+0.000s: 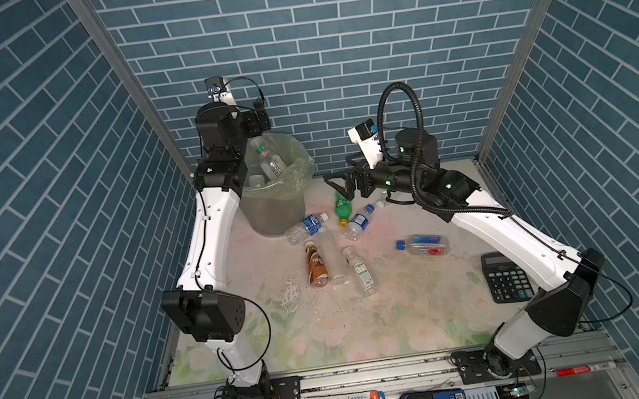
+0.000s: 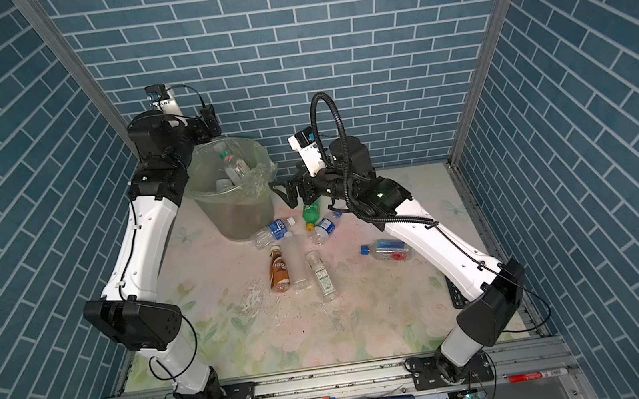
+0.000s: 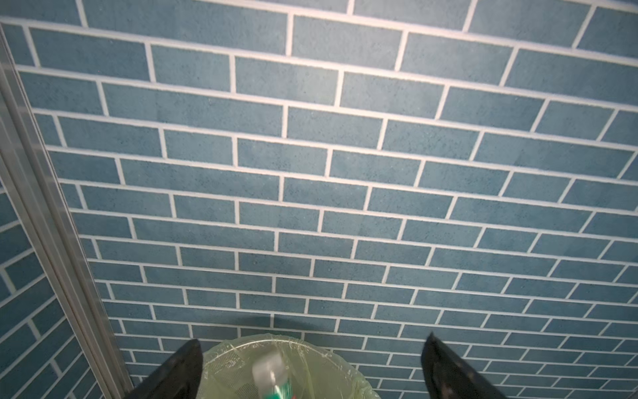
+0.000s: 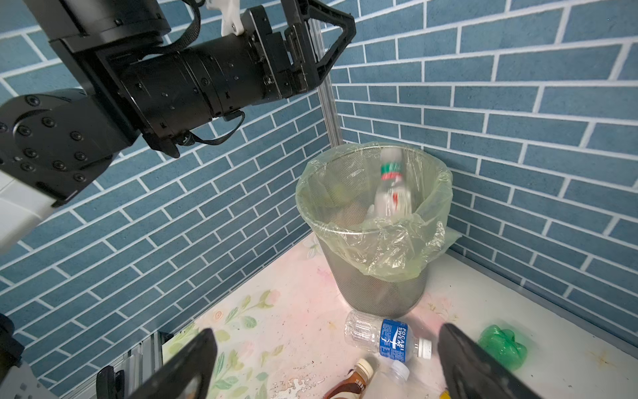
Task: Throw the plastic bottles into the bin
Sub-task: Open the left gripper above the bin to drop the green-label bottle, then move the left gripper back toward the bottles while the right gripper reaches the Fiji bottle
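Blue label on the clear bottle (image 4: 386, 338) lying at the foot of the bin (image 4: 376, 293) reads POCARI SWEAT; brown bottle (image 1: 317, 266) shows NES.., rest unreadable. My L gripper (image 3: 312, 340) hangs high over the bin, jaws wide, empty; a blurred green-banded bottle (image 4: 392, 186) is inside the bin. R gripper (image 4: 328, 330) wide too, empty, aimed binward.

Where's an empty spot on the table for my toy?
Bare: the front of the table, from the brown bottle to the near edge, and the strip between that bottle and the left arm. Crowded: beside the bin, where bottles bunch together.
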You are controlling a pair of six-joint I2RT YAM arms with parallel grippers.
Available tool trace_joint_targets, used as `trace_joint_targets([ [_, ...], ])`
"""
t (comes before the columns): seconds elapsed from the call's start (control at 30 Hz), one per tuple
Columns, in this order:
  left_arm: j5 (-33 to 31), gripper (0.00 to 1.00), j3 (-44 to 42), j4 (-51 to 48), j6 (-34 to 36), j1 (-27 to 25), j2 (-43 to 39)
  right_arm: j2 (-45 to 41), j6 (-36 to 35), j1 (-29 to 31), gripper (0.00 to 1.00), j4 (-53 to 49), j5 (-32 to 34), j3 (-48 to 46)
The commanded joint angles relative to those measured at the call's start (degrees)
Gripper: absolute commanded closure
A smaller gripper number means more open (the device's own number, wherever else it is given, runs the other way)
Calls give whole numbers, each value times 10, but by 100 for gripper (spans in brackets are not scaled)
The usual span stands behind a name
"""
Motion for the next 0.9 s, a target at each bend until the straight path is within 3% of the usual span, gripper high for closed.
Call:
trace_joint_targets([
  [0.0, 7, 1, 0, 3, -5, -6, 6, -16, 0, 2, 1, 10, 3, -12],
  [0.6, 34, 1, -10, -30, -24, -13, -8, -23, 0, 1, 1, 3, 22, -25],
  [0.7, 51, 1, -42, -34, -42, -25, -29, -33, 1, -3, 1, -11, 57, -37],
  [0.87, 59, 1, -187, 38, -38, -89, -103, -70, 34, -35, 1, -33, 113, -97],
])
